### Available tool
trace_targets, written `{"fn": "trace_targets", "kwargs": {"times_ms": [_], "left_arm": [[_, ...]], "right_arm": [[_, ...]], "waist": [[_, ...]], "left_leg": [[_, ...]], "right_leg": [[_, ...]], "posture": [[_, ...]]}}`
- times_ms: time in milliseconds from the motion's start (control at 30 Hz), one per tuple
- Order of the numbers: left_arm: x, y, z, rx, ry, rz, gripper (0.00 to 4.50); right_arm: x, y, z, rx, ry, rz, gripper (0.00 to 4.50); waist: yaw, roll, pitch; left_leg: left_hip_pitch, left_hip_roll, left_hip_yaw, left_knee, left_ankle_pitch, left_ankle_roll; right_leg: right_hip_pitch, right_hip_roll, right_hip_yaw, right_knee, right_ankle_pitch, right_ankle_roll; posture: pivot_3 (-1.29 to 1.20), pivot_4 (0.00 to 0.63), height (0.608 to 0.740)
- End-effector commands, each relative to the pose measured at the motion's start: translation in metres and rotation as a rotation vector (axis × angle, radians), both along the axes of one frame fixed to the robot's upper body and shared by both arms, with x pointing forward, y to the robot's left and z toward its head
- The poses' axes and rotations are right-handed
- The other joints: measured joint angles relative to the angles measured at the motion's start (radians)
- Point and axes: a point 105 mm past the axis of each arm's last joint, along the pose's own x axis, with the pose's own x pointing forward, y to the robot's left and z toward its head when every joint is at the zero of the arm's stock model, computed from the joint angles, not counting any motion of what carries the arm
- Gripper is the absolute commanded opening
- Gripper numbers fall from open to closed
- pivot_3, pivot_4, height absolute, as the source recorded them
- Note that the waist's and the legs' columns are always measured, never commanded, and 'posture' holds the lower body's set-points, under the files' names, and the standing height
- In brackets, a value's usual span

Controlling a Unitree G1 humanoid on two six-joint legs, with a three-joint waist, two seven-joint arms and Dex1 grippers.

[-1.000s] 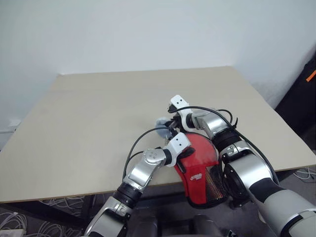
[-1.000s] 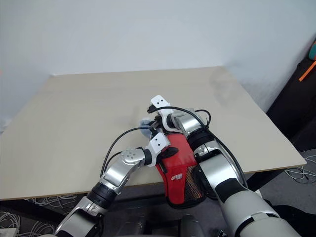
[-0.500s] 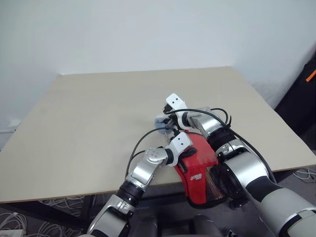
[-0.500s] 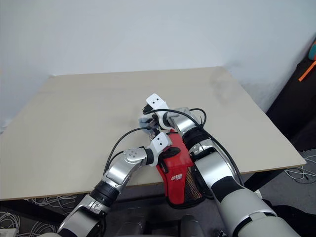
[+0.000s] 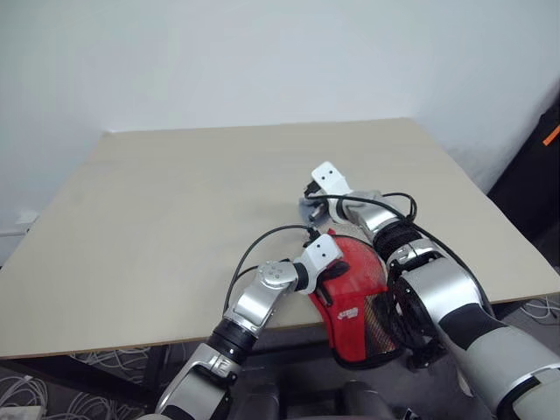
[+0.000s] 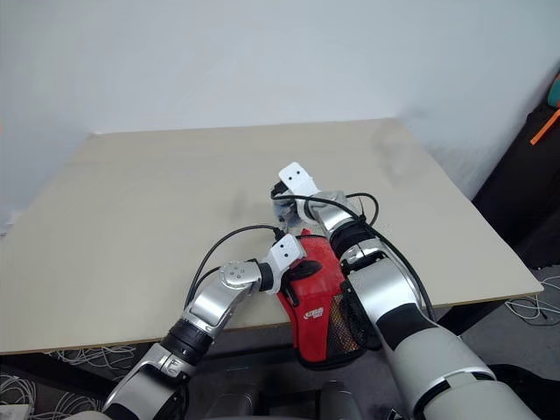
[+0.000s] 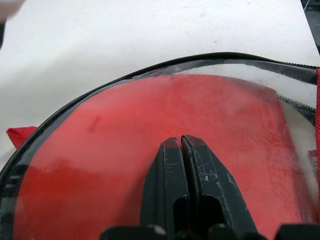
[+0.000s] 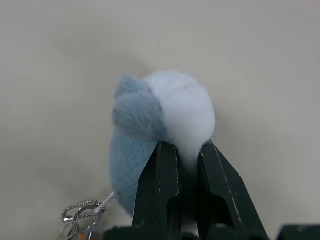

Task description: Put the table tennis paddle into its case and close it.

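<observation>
- While my left fingers stay pressed shut, holding nothing, tips down on the clear plastic face of the case, my right arm has swung away from about 10 to 11 o'clock of the case toward 12 o'clock, further out over the tabletop.
- My right fingers are clamped on a small fluffy blue-and-white charm; a thin silver chain with a ring hangs from it. From the head views I judge the charm to be tethered to the zip end of the case, though the link itself is hidden behind my wrist.
- The charm has travelled with the hand: it sat at roughly 10 to 11 o'clock of the case a moment ago and now lies at about 11 o'clock, near the case's far edge.
- The paddle is inside the case, its red face showing through the plastic right under my left fingers. The case lies at the near edge of the tabletop, its mesh end hanging past that edge toward 6 o'clock; it has not shifted.
- My reading: insertion is done and this is the closing step, the left pinning, the right dragging the zip pull along the rim. I cannot tell how much zip remains open.
</observation>
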Motion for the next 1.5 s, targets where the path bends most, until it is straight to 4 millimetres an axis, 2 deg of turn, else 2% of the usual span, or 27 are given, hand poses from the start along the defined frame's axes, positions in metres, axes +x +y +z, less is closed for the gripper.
{"fn": "trace_targets", "kwargs": {"times_ms": [33, 433, 600, 967, 1300, 1500], "left_arm": [[-0.006, 0.003, -0.024, 0.068, 0.066, -0.003, 0.00], [-0.006, -0.003, -0.023, 0.054, 0.066, -0.020, 0.00], [-0.008, -0.006, -0.024, 0.053, 0.069, -0.036, 0.00], [-0.006, -0.010, -0.023, 0.047, 0.069, -0.049, 0.00], [-0.003, -0.010, -0.024, 0.043, 0.067, -0.054, 0.00], [-0.004, -0.011, -0.025, 0.041, 0.071, -0.060, 0.00]], "right_arm": [[0.015, -0.015, 0.034, -0.002, -0.109, -0.045, 0.01], [0.021, -0.065, 0.035, -0.069, -0.119, -0.147, 0.01], [0.020, -0.096, 0.036, -0.083, -0.108, -0.212, 0.01], [0.011, -0.151, 0.048, -0.121, -0.112, -0.290, 0.01], [-0.015, -0.179, 0.052, -0.173, -0.089, -0.267, 0.01], [-0.028, -0.188, 0.055, -0.191, -0.081, -0.268, 0.01]], "waist": [[0.000, 0.000, 0.000], [0.000, 0.000, 0.000], [0.001, 0.001, 0.000], [0.002, 0.002, 0.000], [0.002, 0.002, 0.000], [0.003, 0.002, 0.000]], "left_leg": [[0.000, 0.000, 0.000, 0.000, 0.000, 0.000], [0.000, -0.001, 0.000, 0.000, 0.000, 0.001], [0.000, -0.001, 0.000, 0.000, 0.000, 0.001], [0.000, -0.003, 0.000, 0.001, 0.001, 0.002], [-0.001, -0.003, 0.000, 0.001, 0.001, 0.002], [-0.001, -0.003, 0.001, 0.001, 0.001, 0.002]], "right_leg": [[0.000, 0.000, 0.000, 0.000, 0.000, 0.000], [0.001, -0.001, 0.000, 0.000, 0.000, 0.000], [0.001, -0.001, 0.000, 0.000, 0.000, 0.001], [0.002, -0.003, 0.000, -0.001, -0.002, 0.003], [0.001, -0.003, 0.001, -0.001, -0.002, 0.004], [0.001, -0.003, 0.001, -0.001, -0.003, 0.004]], "posture": [[0.00, 0.000, 0.740], [0.00, 0.000, 0.740], [0.00, 0.000, 0.740], [0.00, 0.000, 0.740], [0.00, 0.000, 0.740], [0.00, 0.000, 0.740]]}}
